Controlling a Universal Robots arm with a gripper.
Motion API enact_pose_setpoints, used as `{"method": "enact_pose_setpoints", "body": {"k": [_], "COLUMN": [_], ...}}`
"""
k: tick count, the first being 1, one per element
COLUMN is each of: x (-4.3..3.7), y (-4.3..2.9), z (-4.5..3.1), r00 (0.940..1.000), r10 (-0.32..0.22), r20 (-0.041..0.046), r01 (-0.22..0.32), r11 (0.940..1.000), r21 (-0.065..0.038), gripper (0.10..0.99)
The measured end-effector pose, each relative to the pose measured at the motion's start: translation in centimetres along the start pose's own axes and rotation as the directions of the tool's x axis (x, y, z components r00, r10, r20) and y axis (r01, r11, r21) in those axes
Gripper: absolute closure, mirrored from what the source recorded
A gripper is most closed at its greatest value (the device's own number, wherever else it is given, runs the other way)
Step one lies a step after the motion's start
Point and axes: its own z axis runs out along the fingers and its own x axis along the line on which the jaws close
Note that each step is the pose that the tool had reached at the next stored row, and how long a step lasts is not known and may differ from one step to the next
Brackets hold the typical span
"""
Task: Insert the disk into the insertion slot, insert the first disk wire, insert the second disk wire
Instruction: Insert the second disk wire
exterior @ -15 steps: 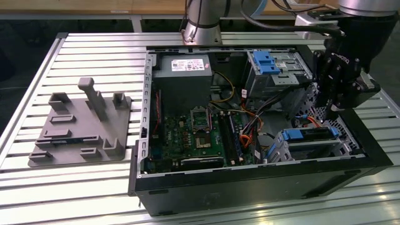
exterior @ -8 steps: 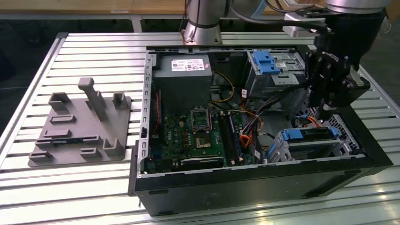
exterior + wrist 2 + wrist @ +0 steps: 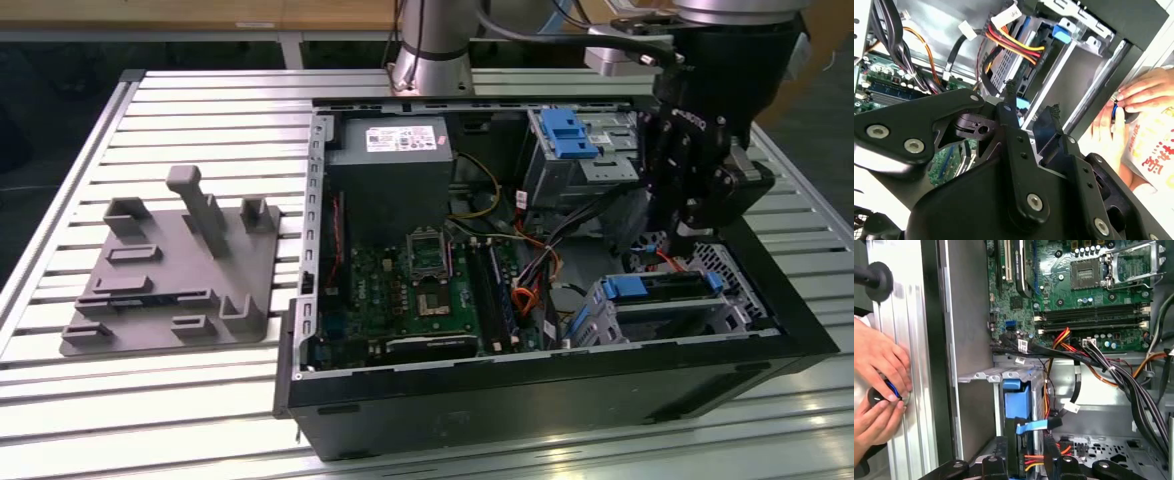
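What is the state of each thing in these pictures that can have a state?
pincer, open, holding nothing, above the disk's wire end
disk, sitting in the insertion slot
insertion slot, occupied by the disk
blue flat wire, lying across behind the disk; plugged in or not, cannot tell
computer case, lying on its side, side panel off
processor socket, bare, no cooler on it

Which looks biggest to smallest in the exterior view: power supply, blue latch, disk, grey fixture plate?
1. Grey fixture plate
2. Power supply
3. Disk, partly hidden in the insertion slot
4. Blue latch; it sits farther from the camera than the disk, so that pair is unsure.
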Motion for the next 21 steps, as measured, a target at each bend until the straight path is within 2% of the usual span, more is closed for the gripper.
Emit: {"method": "enact_pose_setpoints", "body": {"k": [8, 10, 14, 18, 21], "x": [-0.07, -0.1, -0.18, -0.45, -0.88], "y": [0.97, 1.05, 1.15, 1.18, 1.21], "z": [0.14, 0.23, 0.46, 0.55, 0.57], "r00": [0.9995, 0.9992, 0.998, 0.9964, 0.9956], "r10": [-0.004, -0.006, -0.009, -0.011, -0.012], "r20": [-0.0327, -0.0396, -0.0627, -0.084, -0.093], "r01": [0.004, 0.005, 0.009, 0.01, 0.011], "r11": [1.0, 1.0, 0.9999, 0.9999, 0.9999], "r21": [-0.002, -0.005, -0.01, -0.009, -0.009], "gripper": [0.671, 0.671, 0.671, 0.671, 0.671]}}
